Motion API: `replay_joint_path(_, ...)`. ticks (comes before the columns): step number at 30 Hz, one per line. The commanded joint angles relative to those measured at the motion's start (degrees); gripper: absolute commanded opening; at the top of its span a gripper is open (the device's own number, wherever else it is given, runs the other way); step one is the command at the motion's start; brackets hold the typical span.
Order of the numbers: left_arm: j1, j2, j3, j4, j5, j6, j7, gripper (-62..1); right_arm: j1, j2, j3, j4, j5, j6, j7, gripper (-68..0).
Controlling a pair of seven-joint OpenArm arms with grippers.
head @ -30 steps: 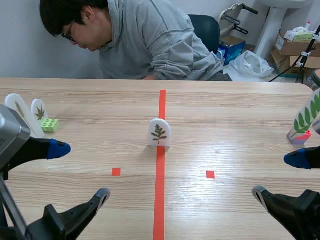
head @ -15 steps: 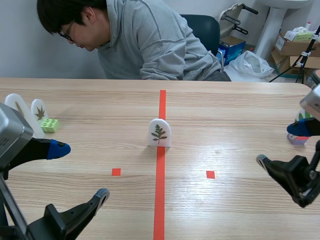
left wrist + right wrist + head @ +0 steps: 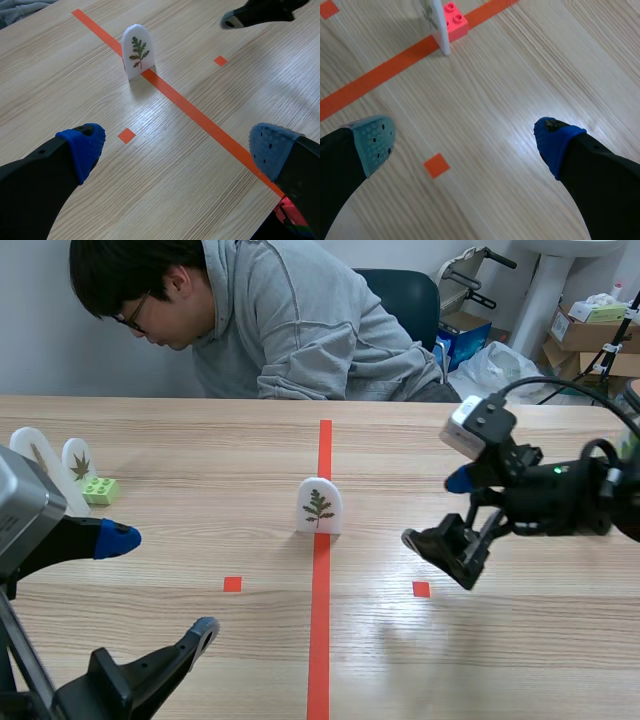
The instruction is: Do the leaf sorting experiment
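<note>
White leaf card [image 3: 319, 506] on a red brick [image 3: 455, 21] stands upright on the centre tape line, prob. parked there as the next one to sort. The right pincer [image 3: 437, 510] hangs near it, wide open w/ nothing held, likely lining up a grab, while the left pincer [image 3: 162, 583] sits low, also wide open & empty, well apart. Two other cards [image 3: 78, 460] w/ a green brick [image 3: 99, 490] stand far left, seemingly a sorted group, on a glossy pale-wood counter [image 3: 500, 660]; a person [image 3: 300, 330] sits across, cardboard boxes [image 3: 590, 330] behind.
</note>
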Motion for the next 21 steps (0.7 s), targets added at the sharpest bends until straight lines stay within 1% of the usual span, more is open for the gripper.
replay_joint_path(1,0.42,0.42,-0.15,1.09,-0.57,0.09,-1.01,0.8,3.28,-1.44,-1.09,-0.92,-0.42,0.35,1.2,-10.8)
replay_joint_path(7,0.42,0.42,-0.15,1.09,-0.57,0.09,-0.98,0.8,12.39,-6.86,-10.08,-9.29,-4.76,0.31,3.15,-10.8)
replay_joint_path(12,0.42,0.42,-0.15,1.09,-0.57,0.09,-0.98,0.8,16.46,-11.34,-15.43,-14.53,-8.85,0.22,5.77,-10.8)
replay_joint_path(15,0.42,0.42,-0.15,1.09,-0.57,0.09,-0.96,0.8,18.05,-13.68,-17.59,-18.12,-11.21,-1.16,8.04,-10.8)
replay_joint_path(17,0.42,0.42,-0.15,1.09,-0.57,0.09,-0.96,0.8,18.99,-15.13,-18.67,-20.87,-12.74,-2.6,9.86,-10.8)
replay_joint_path(19,0.42,0.42,-0.15,1.09,-0.57,0.09,-0.96,0.8,19.67,-16.31,-19.28,-23.41,-14.47,-2.93,11.93,-10.8)
replay_joint_path(21,0.42,0.42,-0.15,1.09,-0.57,0.09,-0.98,0.8,20.04,-17.22,-19.67,-25.4,-15.69,-4.0,13.64,-10.8)
